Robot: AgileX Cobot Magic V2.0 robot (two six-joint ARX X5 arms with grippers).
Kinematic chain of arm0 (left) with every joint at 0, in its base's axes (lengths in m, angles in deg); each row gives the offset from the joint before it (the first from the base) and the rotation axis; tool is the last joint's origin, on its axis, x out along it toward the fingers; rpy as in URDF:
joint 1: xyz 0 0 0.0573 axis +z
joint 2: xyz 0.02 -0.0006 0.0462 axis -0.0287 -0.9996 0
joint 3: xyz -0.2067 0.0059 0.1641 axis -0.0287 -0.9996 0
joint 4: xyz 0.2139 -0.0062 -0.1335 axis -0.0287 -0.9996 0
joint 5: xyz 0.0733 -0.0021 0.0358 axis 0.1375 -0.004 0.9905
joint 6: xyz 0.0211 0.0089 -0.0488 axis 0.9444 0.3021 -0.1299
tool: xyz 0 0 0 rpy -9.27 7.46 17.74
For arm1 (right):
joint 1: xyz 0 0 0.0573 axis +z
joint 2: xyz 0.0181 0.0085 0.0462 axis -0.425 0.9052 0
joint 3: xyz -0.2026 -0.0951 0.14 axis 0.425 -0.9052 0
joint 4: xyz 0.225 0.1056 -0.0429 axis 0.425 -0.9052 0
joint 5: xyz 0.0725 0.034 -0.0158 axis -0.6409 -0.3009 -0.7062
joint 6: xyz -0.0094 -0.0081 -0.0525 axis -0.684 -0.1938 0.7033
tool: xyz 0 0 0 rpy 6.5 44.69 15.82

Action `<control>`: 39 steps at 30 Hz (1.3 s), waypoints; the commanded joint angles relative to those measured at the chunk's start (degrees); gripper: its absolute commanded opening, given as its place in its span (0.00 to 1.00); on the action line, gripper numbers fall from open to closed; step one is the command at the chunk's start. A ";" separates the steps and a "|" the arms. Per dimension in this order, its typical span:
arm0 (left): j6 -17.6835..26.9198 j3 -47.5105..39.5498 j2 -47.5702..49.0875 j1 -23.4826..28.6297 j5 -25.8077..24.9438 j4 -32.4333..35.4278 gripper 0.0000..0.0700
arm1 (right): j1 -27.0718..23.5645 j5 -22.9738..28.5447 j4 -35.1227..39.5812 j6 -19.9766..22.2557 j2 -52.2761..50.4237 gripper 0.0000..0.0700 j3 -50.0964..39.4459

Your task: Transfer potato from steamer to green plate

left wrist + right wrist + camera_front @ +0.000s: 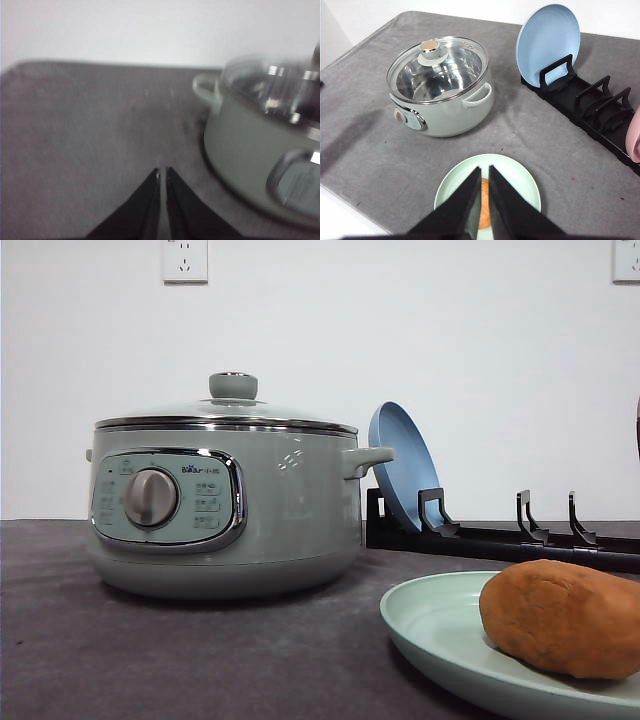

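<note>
The orange-brown potato (565, 618) lies on the pale green plate (430, 625) at the front right of the table. To its left stands the sage-green steamer (225, 510) with its glass lid on; through the lid its steel inside (440, 75) looks bare. High above the green plate (520, 175) hangs my right gripper (485, 172), shut, with a sliver of potato (484, 210) visible between its fingers far below. My left gripper (163, 172) is shut over bare grey cloth, beside the steamer (260, 145).
A black dish rack (590, 105) runs along the back right with a blue plate (547, 42) standing upright in it. A pink object (634, 132) sits at the rack's near end. Grey cloth (150, 650) covers the table.
</note>
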 commanded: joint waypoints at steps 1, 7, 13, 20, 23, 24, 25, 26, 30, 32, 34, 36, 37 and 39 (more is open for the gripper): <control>-0.11 -1.33 1.13 -0.11 -0.06 2.01 0.02 | 0.31 0.02 0.55 0.26 0.20 0.02 0.48; -0.13 -5.34 3.08 -1.46 4.94 1.92 0.02 | 0.31 0.02 0.55 0.26 0.20 0.02 0.48; -0.17 -7.22 4.55 -1.49 5.42 1.62 0.02 | 0.31 0.02 0.57 0.26 0.20 0.02 0.48; -0.13 -7.22 4.55 -1.49 5.42 1.72 0.02 | 0.31 0.02 0.55 0.26 0.20 0.02 0.48; -0.13 -7.22 4.54 -1.49 5.42 1.72 0.02 | 0.31 0.02 0.57 0.26 0.20 0.02 0.48; -0.13 -7.22 4.54 -1.49 5.42 1.72 0.02 | 0.31 0.02 0.57 0.26 0.20 0.02 0.48; -0.11 -7.22 4.54 -1.49 5.42 1.72 0.02 | 0.31 0.02 0.55 0.26 0.20 0.02 0.48; -0.12 -7.22 4.54 -1.49 5.42 1.72 0.02 | 0.31 0.02 0.57 0.26 0.20 0.02 0.48; -0.12 -7.22 4.54 -1.49 5.42 1.72 0.02 | 0.31 0.02 0.57 0.26 0.20 0.02 0.48; -0.13 -7.22 4.54 -1.49 5.42 1.72 0.02 | 0.31 0.02 0.55 0.26 0.20 0.02 0.48; -0.13 -7.22 4.54 -1.49 5.42 1.72 0.02 | 0.31 0.02 0.56 0.26 0.20 0.02 0.48; -0.12 -7.22 4.54 -1.49 5.42 1.72 0.02 | 0.31 0.02 0.57 0.26 0.20 0.02 0.48; -0.13 -7.22 4.54 -1.49 5.42 1.72 0.02 | 0.31 0.02 0.57 0.26 0.20 0.02 0.48; -0.12 -7.22 4.54 -1.49 5.42 1.72 0.02 | 0.31 0.02 0.55 0.26 0.20 0.02 0.48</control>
